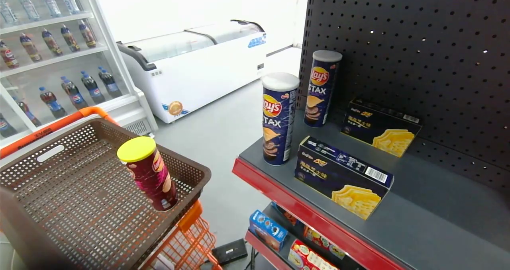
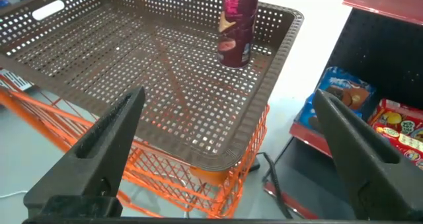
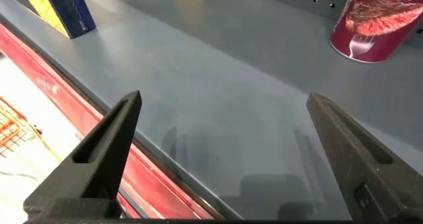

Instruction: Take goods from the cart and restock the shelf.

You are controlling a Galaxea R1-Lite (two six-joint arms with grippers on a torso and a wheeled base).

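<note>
In the cart's brown basket point(image 1: 181, 158) one crisp can point(image 1: 149, 174) is left, leaning slightly by the corner nearest the shelf point(image 1: 418, 210). It is maroon, yellow-lidded, smooth and round. On the shelf a front blue can point(image 1: 279, 118) and front box point(image 1: 342, 176) sit at the front edge, with a rear blue can point(image 1: 322, 89) and rear box point(image 1: 380, 126) by the back wall, so restocking looks nearly done. The left gripper point(image 2: 229, 98) hangs wide open above the basket, and the right gripper point(image 3: 225, 100) gapes wide over bare shelf.
</note>
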